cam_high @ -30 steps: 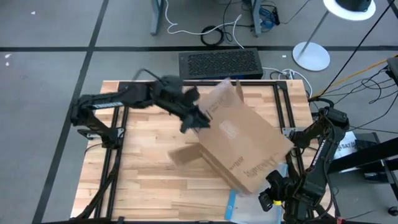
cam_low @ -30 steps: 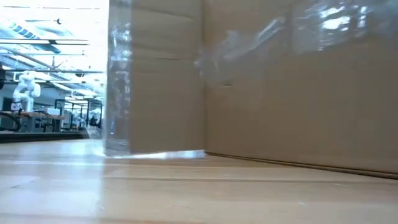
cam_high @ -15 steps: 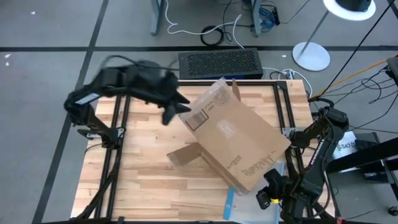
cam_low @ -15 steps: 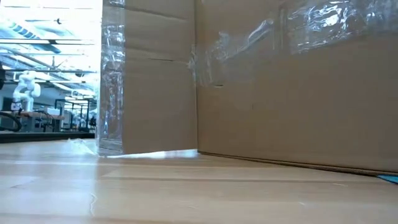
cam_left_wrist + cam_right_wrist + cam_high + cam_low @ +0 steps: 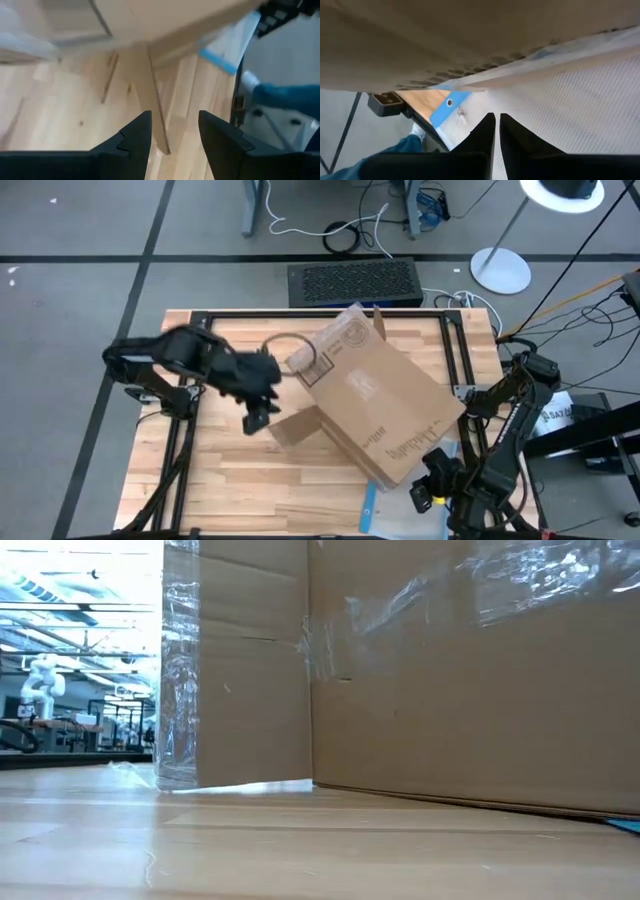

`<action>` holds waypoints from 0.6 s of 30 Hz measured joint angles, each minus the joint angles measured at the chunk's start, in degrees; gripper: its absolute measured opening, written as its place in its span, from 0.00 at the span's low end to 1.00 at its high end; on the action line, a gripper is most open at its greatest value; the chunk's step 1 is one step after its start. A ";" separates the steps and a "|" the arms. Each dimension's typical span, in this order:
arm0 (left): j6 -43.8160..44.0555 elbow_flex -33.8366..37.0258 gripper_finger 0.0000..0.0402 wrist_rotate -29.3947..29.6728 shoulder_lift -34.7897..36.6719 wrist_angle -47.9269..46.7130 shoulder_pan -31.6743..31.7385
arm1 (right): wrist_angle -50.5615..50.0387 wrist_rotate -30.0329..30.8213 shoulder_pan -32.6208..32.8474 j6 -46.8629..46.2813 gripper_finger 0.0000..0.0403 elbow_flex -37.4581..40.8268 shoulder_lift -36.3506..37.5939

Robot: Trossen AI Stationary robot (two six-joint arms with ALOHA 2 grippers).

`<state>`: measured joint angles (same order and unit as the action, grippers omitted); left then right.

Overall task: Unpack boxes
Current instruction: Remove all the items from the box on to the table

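1. The right end effector sat at the near right edge of the desk, clenched tight on nothing, beside a clear pouch.
2. The left end effector hung over the desk, fingers apart and empty, just left of the box.
3. The big brown box lay tilted across the middle-right of the desk.

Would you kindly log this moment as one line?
left gripper: open, beside brown cardboard box | right gripper: shut, box's near corner
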<state>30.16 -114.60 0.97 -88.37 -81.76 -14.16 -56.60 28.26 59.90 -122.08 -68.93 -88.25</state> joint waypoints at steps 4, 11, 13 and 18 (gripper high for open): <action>0.92 8.12 0.41 0.43 -0.03 8.99 0.22 | -0.34 0.73 -0.33 0.55 0.04 0.00 0.00; 3.55 20.73 0.41 -1.01 -0.16 22.29 4.43 | 0.02 0.76 -0.33 1.74 0.04 0.00 0.00; 3.60 22.41 0.41 -2.12 -0.15 27.68 5.02 | 0.38 0.76 -0.33 2.34 0.04 0.00 0.00; 1.99 22.90 0.41 -2.54 -1.92 31.54 7.20 | 0.68 0.59 -0.70 3.53 0.04 0.00 0.02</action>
<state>32.15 -91.70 -1.57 -90.29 -50.23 -6.96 -55.92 28.85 59.20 -118.55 -68.93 -88.23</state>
